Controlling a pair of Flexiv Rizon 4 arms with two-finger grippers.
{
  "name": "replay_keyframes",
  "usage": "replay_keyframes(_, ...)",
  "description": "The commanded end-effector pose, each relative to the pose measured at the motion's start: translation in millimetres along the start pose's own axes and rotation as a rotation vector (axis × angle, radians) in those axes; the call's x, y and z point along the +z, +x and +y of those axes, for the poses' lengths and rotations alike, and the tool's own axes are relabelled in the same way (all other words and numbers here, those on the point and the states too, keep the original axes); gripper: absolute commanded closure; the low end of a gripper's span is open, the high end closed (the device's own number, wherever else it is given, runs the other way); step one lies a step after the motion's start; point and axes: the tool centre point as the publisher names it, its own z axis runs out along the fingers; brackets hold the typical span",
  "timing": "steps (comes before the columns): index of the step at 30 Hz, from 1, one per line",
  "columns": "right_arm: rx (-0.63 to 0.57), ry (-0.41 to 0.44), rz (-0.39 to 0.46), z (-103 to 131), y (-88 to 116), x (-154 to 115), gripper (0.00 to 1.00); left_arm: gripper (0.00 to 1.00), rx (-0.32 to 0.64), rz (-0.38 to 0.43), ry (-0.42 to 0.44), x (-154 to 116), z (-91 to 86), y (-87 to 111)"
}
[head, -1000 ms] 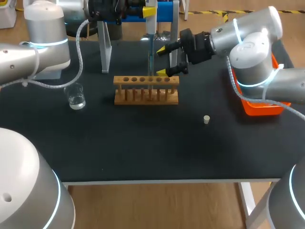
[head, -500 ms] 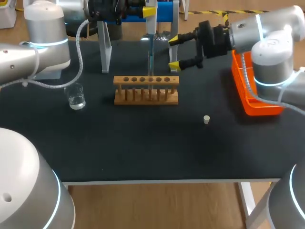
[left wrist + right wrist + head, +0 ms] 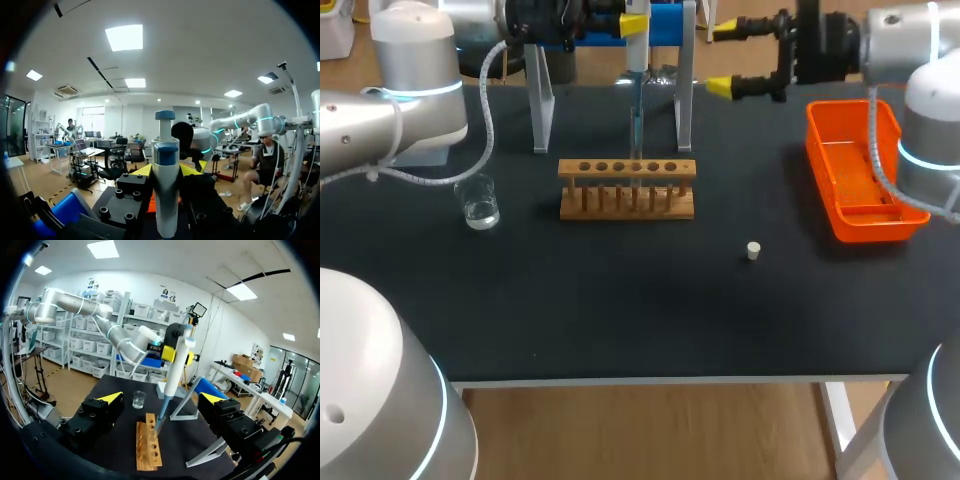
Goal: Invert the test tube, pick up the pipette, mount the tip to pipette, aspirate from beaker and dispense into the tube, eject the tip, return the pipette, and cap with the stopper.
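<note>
The left pincer [image 3: 167, 171] is clamped on the pipette [image 3: 166, 200], with a yellow tip against the body on either side. It holds the pipette upright over the wooden rack [image 3: 627, 190]. The pipette tip [image 3: 636, 135] points straight down into one of the rack's holes, where the test tube presumably stands (the glass itself is too faint to make out).

The main risk, as I judge it, is a lift or swing at an angle while the tip is inside the tube's mouth. The tip could catch the rim, tilt the tube or drag the rack across the bench [image 3: 620, 320]. A slip in the grip would drop the pipette onto the rack.

The right pincer [image 3: 723, 60] stands open and empty at the bench's far edge, near the orange tray [image 3: 865, 228] and well apart from the rack. The stopper [image 3: 753, 250] lies on the bench, nearer the front than the rack and well apart from both pincers. A careless sweep there could roll it away. The beaker [image 3: 480, 205] sits near the rack on the left arm's side.
</note>
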Motion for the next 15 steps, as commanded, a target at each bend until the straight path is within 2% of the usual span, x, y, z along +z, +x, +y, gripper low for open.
replay_keyframes(1,-0.006,0.010,-0.032,32,3,-21,0.00,1.00,-0.001,0.005,-0.002,-1,-0.5,-1.9)
replay_keyframes(9,-0.007,-0.017,-0.034,72,-14,-13,0.02,1.00,-0.001,0.005,-0.002,-1,-0.5,-1.9)
replay_keyframes(14,-0.001,-0.030,-0.016,91,-20,-2,0.27,1.00,-0.001,0.005,-0.002,-1,-0.5,-1.9)
replay_keyframes(15,0.003,-0.035,-0.010,94,-20,1,0.36,1.00,-0.001,0.005,-0.002,-1,-0.5,-1.9)
